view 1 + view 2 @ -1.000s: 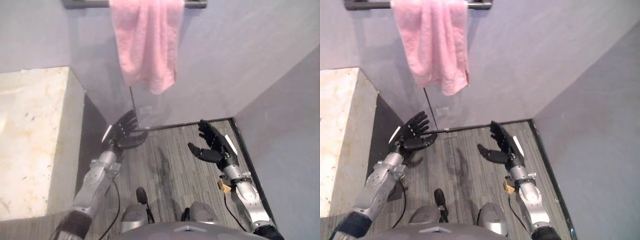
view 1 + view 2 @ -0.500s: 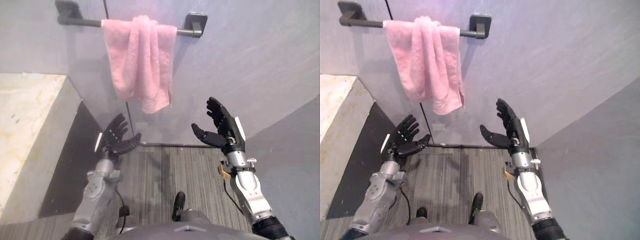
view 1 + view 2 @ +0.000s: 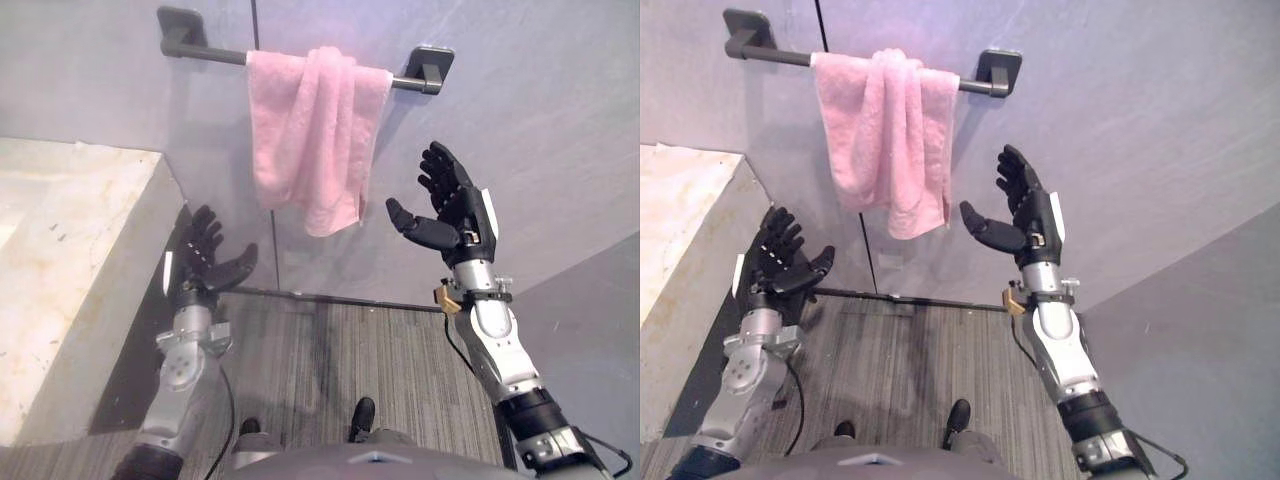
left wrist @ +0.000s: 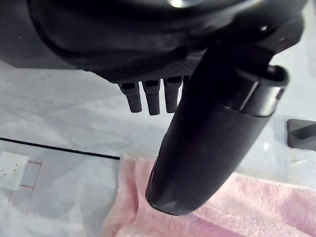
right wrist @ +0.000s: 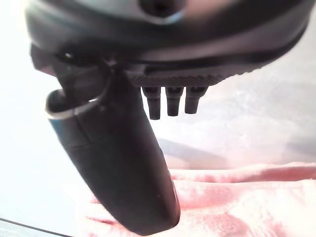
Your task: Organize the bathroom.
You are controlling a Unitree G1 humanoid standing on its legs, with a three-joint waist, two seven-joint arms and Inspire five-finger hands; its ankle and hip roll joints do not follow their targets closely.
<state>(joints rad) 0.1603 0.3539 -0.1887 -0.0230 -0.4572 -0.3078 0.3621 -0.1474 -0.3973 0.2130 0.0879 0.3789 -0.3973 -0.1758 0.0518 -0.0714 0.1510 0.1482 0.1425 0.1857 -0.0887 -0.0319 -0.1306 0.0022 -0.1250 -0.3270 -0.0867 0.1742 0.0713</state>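
A pink towel [image 3: 315, 135] hangs bunched over the dark wall bar [image 3: 205, 50] on the far wall, its folds uneven and its lower edge loose; it looks soft, light and limp, so it should slide on the bar rather than resist. The right hand [image 3: 450, 205] is spread wide and empty just right of the lower hem; the left hand [image 3: 200, 262], also wide and empty, sits lower left, well apart; the hem's two corners seem the best places to pinch.

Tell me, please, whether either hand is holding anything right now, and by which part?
Nothing is held: the left hand and right hand are open, apart from the pink terry towel hanging over the dark wall bar.
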